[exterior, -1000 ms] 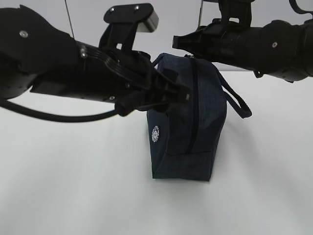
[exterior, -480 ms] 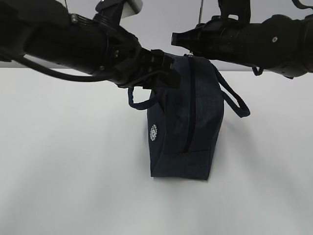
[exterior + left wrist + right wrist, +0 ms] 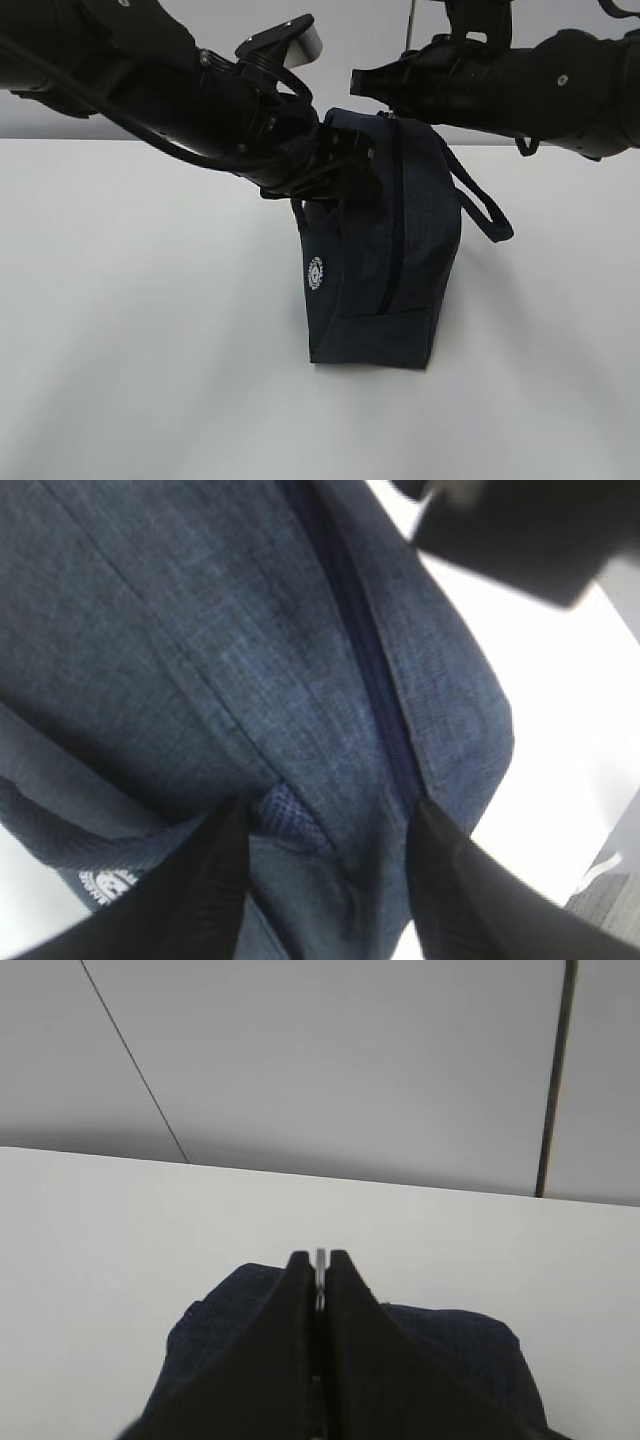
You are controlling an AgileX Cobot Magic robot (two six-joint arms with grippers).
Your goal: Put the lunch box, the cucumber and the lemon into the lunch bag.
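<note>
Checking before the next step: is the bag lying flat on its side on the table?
No. In the exterior view the bag stands upright on the table, zipper running down the end facing the camera.

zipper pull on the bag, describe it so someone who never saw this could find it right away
Start at the white table, where a boxy navy lunch bag stands upright between two black arms. A dark zipper runs up its near end to the top edge; there, the right gripper is shut on a thin silver sliver, the zipper pull. It is the only bright metal on the bag.
</note>
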